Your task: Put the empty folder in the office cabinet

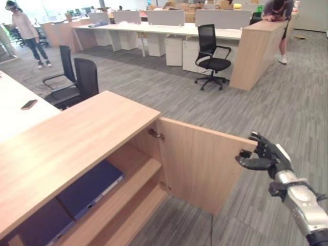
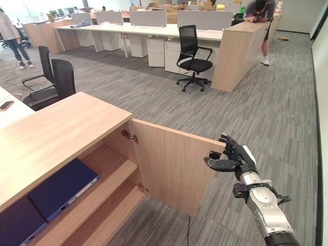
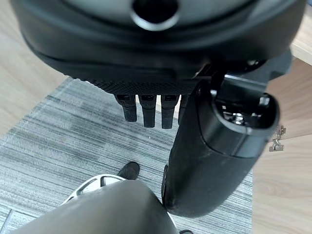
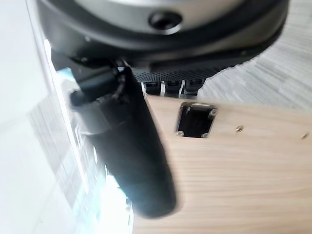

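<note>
Folders of dark blue lie flat on the upper shelf of the office cabinet (image 1: 77, 138): one blue folder (image 1: 92, 187) nearer the open side and a second dark folder (image 1: 36, 225) beside it, deeper toward the near edge, both well inside and under the wooden top. In the left eye view the cabinet door (image 1: 200, 164) stands swung wide out over the grey carpet, its hinge (image 1: 155, 135) showing at the frame, and the right hand (image 1: 264, 156) is at the door's free top corner, fingers loosely spread with the thumb reaching toward the edge, holding nothing. Behind stand two black chairs (image 1: 77, 82) by a white desk with a phone (image 1: 28, 104) on it, a black swivel chair (image 1: 211, 59) by long white desks, and two people further off. The right eye view shows the same: the right hand (image 2: 230, 156) just at the door corner (image 2: 218, 141), the folder (image 2: 64, 188) on the shelf (image 2: 110, 166), an empty lower shelf (image 2: 110, 218) beneath. In the left wrist view the left hand (image 3: 195, 122) hangs over the carpet beside the cabinet's wood, fingers (image 3: 148, 109) straight and relaxed, thumb extended, grasping nothing. In the right wrist view the right hand's fingers (image 4: 168, 87) reach past the door's top edge, thumb (image 4: 131, 146) lying along the inner wooden face near a black catch plate (image 4: 196, 120); the fingertips are hidden behind the edge.
</note>
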Robot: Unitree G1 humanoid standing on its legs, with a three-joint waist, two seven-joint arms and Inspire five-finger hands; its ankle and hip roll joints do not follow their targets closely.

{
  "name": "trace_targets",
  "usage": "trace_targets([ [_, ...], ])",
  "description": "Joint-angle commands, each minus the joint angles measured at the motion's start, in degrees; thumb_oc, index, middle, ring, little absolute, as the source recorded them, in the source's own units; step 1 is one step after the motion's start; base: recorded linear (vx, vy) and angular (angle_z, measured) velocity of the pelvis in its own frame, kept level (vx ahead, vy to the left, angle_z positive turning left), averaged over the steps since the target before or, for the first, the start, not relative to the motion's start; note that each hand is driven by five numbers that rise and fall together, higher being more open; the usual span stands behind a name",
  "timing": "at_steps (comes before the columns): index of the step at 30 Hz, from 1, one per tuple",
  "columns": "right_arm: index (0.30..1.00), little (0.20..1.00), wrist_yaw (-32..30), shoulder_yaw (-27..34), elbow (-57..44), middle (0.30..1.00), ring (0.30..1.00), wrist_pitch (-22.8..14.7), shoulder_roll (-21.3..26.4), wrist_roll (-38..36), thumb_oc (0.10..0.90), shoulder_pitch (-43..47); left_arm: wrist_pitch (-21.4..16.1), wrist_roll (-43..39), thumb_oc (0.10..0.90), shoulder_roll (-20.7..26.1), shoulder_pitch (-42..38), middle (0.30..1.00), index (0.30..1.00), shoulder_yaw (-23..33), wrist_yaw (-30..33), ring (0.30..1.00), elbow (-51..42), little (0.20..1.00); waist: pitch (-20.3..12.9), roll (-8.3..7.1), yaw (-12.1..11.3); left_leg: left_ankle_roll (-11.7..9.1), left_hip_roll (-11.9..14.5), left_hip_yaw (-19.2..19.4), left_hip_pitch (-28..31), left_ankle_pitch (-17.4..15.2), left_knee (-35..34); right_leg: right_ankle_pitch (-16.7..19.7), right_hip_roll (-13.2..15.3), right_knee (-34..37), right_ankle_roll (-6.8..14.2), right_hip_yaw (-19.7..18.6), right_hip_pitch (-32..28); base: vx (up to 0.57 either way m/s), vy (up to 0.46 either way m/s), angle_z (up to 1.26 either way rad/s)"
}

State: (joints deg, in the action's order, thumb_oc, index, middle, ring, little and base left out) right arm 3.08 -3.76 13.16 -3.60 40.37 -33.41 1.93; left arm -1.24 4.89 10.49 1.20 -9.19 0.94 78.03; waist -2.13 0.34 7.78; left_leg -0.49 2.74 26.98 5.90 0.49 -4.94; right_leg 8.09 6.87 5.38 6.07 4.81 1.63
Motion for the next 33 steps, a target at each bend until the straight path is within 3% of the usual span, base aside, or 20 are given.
trace_targets([
  [1,0.9,0.9,6.73,1.61,-2.49,0.9,0.9,-5.42,0.74,-6.54,0.8,9.09,1.58,2.95,0.8,1.82,0.7,0.9,0.9,-1.09,-2.18,0.9,4.28,0.9,-0.1,-1.64,-1.1,0.08,-0.86,-6.91,0.56,-5.57,-0.06,-5.32,-1.65,-1.63,2.73,-0.68,-0.27,0.0,0.0,0.0],
  [9,0.9,0.9,11.78,-5.22,-5.11,0.9,0.9,-3.34,-0.3,-9.51,0.8,10.95,1.39,3.98,0.8,1.77,0.99,0.9,0.9,-2.22,-3.48,0.9,3.88,0.9,-0.29,-1.7,-1.84,-0.03,-0.93,-6.98,0.49,-5.58,-0.06,-5.0,-1.46,-1.46,2.7,-0.49,-0.31,0.0,0.001,0.0],
  [13,0.9,0.9,17.69,-15.19,-13.52,0.9,0.9,0.43,-3.2,-11.33,0.8,10.2,1.27,4.59,0.8,1.49,0.23,0.9,0.9,-2.6,-3.45,0.9,3.66,0.9,-0.01,-1.81,-2.03,-0.13,-0.92,-7.01,0.37,-5.42,-0.06,-4.89,-1.41,-1.52,2.57,-0.39,-0.23,-0.01,0.003,-0.06],
  [16,0.9,0.9,24.0,-31.7,-19.76,0.9,0.9,6.6,-8.29,-14.89,0.8,11.63,0.72,5.25,0.8,0.95,-0.69,0.9,0.9,-3.9,-3.25,0.9,2.67,0.9,0.41,-1.92,-2.6,-0.18,-0.82,-7.14,0.4,-5.37,-0.06,-4.73,-1.25,-1.42,2.37,-0.3,-0.31,-0.02,0.001,-0.34],
  [21,0.9,0.9,22.14,-42.43,-13.52,0.9,0.9,6.42,-20.22,-15.08,0.8,19.2,0.83,3.89,0.8,0.11,-2.55,0.9,0.9,-6.05,-0.98,0.9,1.46,0.9,0.57,-1.98,-4.38,-0.16,-0.76,-7.87,0.28,-5.12,-0.06,-4.8,-1.04,-1.11,2.0,0.3,-0.67,-0.01,0.008,-0.69],
  [25,0.9,0.9,20.57,-44.88,-8.12,0.9,0.9,6.13,-25.56,-14.25,0.8,20.02,0.79,4.13,0.8,-0.29,-3.74,0.9,0.9,-7.92,0.38,0.9,1.72,0.9,0.95,-1.98,-5.89,-0.13,-1.09,-9.58,-0.23,-4.75,-0.06,-4.98,-0.41,-1.14,1.9,1.88,-1.23,0.0,0.028,0.86],
  [33,0.9,0.9,20.97,-44.7,-6.32,0.9,0.9,6.47,-25.25,-14.57,0.8,17.65,0.36,4.42,0.8,-0.47,-3.1,0.9,0.9,-8.42,0.46,0.9,2.26,0.9,1.35,-1.99,-6.79,0.05,-1.63,-10.8,-0.99,-4.5,-0.06,-4.83,0.21,-1.36,2.14,3.04,-1.12,-0.01,0.031,0.46],
])
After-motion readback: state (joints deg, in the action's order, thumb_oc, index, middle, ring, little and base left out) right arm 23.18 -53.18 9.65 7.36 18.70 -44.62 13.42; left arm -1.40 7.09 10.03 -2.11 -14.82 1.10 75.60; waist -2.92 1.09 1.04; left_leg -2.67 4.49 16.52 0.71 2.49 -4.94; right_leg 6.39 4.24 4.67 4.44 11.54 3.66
